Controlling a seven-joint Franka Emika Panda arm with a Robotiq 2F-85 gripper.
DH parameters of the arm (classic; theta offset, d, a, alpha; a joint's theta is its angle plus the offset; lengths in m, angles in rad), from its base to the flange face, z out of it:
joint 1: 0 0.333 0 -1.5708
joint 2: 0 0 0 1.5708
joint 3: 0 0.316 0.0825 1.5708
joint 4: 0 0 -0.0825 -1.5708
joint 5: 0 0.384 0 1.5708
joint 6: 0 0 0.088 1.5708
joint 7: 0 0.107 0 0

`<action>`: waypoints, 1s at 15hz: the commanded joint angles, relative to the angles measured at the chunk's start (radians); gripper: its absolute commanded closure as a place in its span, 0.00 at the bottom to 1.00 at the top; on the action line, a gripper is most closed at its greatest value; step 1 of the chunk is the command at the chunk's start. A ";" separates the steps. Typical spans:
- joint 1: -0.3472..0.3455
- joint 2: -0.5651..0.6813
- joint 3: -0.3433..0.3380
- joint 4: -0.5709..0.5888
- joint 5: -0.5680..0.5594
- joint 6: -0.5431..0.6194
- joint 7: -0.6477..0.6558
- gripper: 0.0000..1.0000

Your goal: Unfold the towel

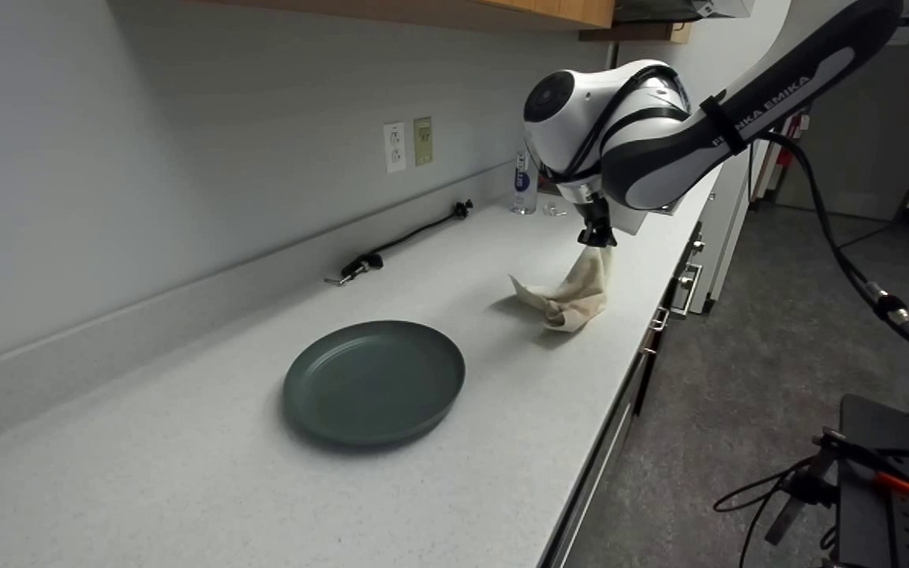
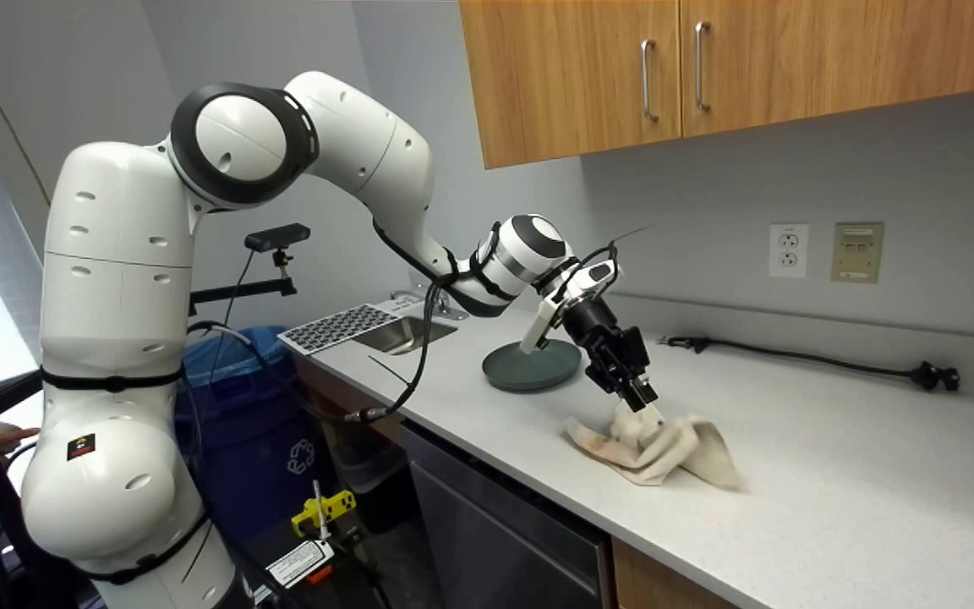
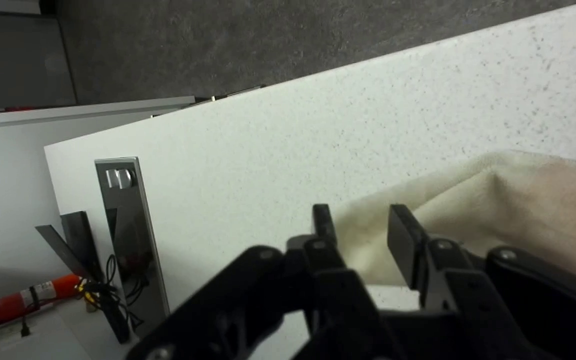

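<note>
So, wrist view: the fingers [image 3: 404, 242] of the gripper [image 3: 360, 217] stand partway apart with a clear gap, and the towel [image 3: 513, 210] shows between them; can't tell if either finger's actually touching it. Next, in an exterior view, the towel's bunched on the bench [image 1: 186, 481] right under the gripper, nearer the front edge than the back, and the dark green plate [image 1: 375, 383] sits between those edges. Then, in an exterior view, the sink [image 2: 407, 336] is down at the bench's far end, and a blue bin [image 2: 242, 423] with a blue liner [image 2: 238, 357] in it stands below the front corner there.
</note>
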 commanded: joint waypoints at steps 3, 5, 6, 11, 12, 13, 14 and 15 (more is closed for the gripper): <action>-0.006 -0.014 0.016 0.015 0.053 -0.017 -0.028 0.19; -0.022 -0.017 0.026 0.008 0.090 0.052 -0.061 0.04; -0.036 -0.015 0.033 0.007 0.125 0.103 -0.091 0.01; -0.077 0.034 0.024 0.039 0.308 0.286 -0.265 0.00; -0.083 0.044 0.021 0.046 0.346 0.298 -0.299 0.00; -0.092 0.057 0.023 0.052 0.394 0.313 -0.339 0.00; -0.098 0.071 0.024 0.061 0.441 0.321 -0.376 0.00; -0.100 0.090 0.025 0.076 0.485 0.327 -0.404 0.00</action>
